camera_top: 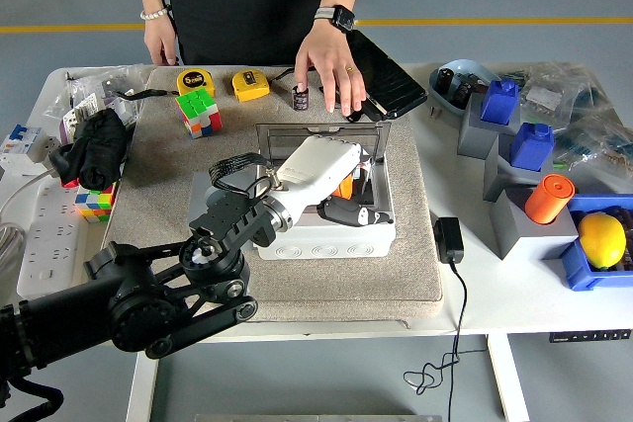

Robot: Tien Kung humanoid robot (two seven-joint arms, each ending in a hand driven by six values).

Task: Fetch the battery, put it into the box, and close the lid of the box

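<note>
The white box (326, 236) lies on the grey mat (168, 175) with its clear lid (315, 137) standing open at the back. My left hand (341, 197) reaches into the box from the left and is shut on an orange battery (346, 185), which is mostly hidden by the white palm. The thumb (352, 213) curls under it above the box's front wall. A small black battery (301, 97) stands behind the lid. The person's hand (326, 64) hovers right next to it. My right arm is out of view.
Two yellow tape measures (196, 81) (251, 83) and a Rubik's cube (199, 111) lie at the mat's back left. A black case (388, 76) sits behind the box. A black adapter (449, 239), grey-blue blocks (514, 140), an orange cylinder (549, 198) and a lemon (601, 239) are at the right.
</note>
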